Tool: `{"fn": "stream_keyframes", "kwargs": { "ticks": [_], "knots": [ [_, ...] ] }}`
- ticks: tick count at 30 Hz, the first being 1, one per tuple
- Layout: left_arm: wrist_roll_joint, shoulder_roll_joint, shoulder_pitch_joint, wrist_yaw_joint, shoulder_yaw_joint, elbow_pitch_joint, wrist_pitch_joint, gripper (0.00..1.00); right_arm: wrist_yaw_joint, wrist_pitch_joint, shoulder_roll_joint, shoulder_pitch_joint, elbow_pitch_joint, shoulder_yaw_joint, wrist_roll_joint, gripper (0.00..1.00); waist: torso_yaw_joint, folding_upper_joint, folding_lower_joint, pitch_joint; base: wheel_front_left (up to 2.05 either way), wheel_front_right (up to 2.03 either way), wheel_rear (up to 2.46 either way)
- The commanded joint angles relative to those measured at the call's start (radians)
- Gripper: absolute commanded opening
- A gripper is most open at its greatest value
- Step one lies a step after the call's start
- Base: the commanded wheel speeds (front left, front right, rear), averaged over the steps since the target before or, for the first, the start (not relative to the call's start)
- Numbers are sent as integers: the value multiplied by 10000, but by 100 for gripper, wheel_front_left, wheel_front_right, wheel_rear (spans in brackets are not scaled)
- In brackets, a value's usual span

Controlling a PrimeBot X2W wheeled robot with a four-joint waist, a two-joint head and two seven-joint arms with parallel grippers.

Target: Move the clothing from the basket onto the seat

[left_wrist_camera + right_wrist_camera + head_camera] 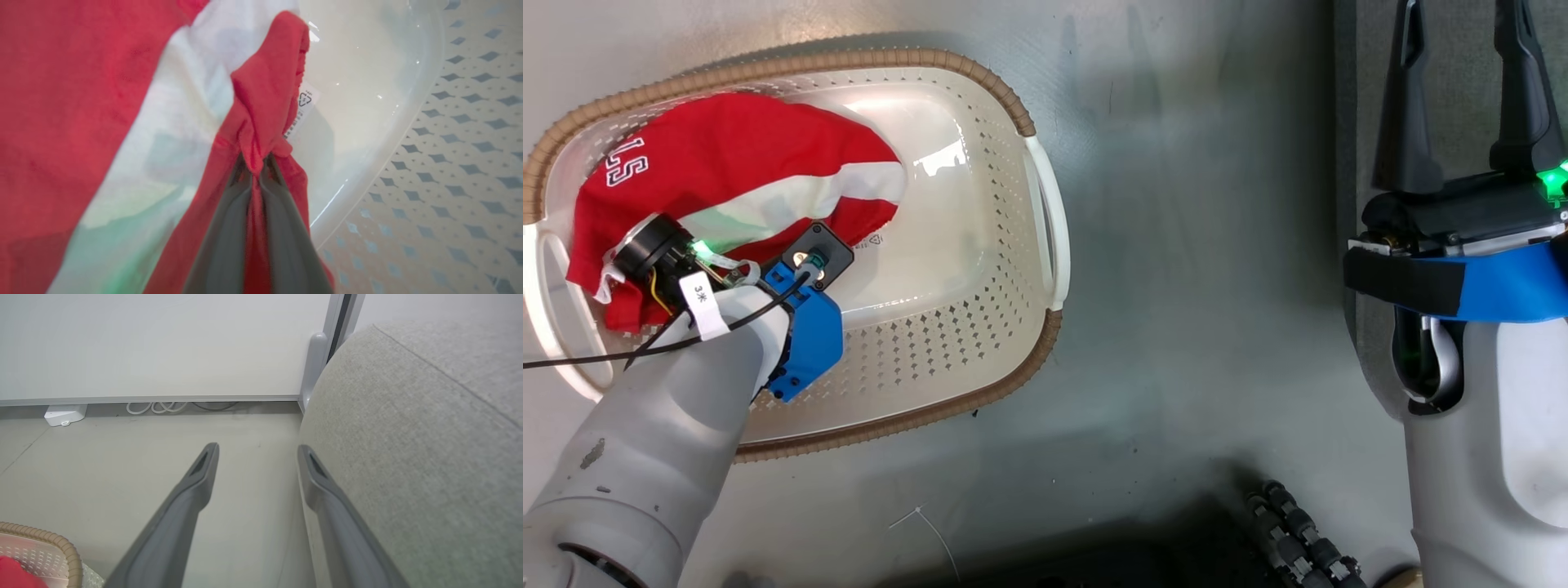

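Left grip: my left gripper (pixel 255 161) is pressed together on a bunched fold of the clothing (pixel 727 163). Red cloth runs down between the two fingers, with a care tag (pixel 302 108) just beside the pinch.
Right grip: my right gripper (pixel 1462 33) is spread wide with nothing in it, hanging close by the flank of the seat (pixel 408 437).
Risk, slip: I have only a narrow fold. A quick lift could pull it out of the pinch, and the heap would drop back.
Risk, split load: I can't tell where one garment ends and the other begins. If they cling, the second may ride partway up and spill over the rim onto the floor (pixel 1192 286) — or stay behind.
Risk, drag: a trailing hem could catch the rim or a side handle, and the basket looks light enough to slide or tip with it.
Risk, short drop: bare floor lies between basket and seat, so letting go early would put the cloth on the ground.
Basket (pixel 1013 98): it holds the red heap at its left end, lettering at the far side and a white stripe across the middle. The rest of the glossy bottom is bare.
Seat: to my right, well apart from the basket — the part I can see carries no cloth yet.
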State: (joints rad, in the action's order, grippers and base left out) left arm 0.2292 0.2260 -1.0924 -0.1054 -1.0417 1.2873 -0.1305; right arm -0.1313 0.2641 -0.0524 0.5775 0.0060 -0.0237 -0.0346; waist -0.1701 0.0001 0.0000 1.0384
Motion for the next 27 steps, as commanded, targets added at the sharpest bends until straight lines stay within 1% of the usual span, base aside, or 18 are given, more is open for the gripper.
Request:
{"fn": "stream_keyframes", "kwargs": {
  "ticks": [1, 11, 21, 27],
  "knots": [
    [34, -5, 18, -13, -49, 29, -73, 0, 9, 6, 37, 157, 10, -24, -54, 100, 19, -1, 0, -63, 0, 0, 0],
    [183, -337, 298, -129, -236, 30, -585, 0, 11, 6, 35, -79, 232, -42, -171, 100, 178, -1, 0, -836, 0, 0, 0],
    [603, -901, 789, -206, -248, -6, -1117, 0, 11, 6, 33, -342, 554, -57, -242, 100, 404, -1, 0, -2010, 0, 0, 0],
    [954, -1165, 1136, -235, -141, -289, -1299, 0, 9, 4, 30, -654, 781, -117, -161, 100, 612, -1, 0, -2847, 0, 0, 0]
  ]
}}
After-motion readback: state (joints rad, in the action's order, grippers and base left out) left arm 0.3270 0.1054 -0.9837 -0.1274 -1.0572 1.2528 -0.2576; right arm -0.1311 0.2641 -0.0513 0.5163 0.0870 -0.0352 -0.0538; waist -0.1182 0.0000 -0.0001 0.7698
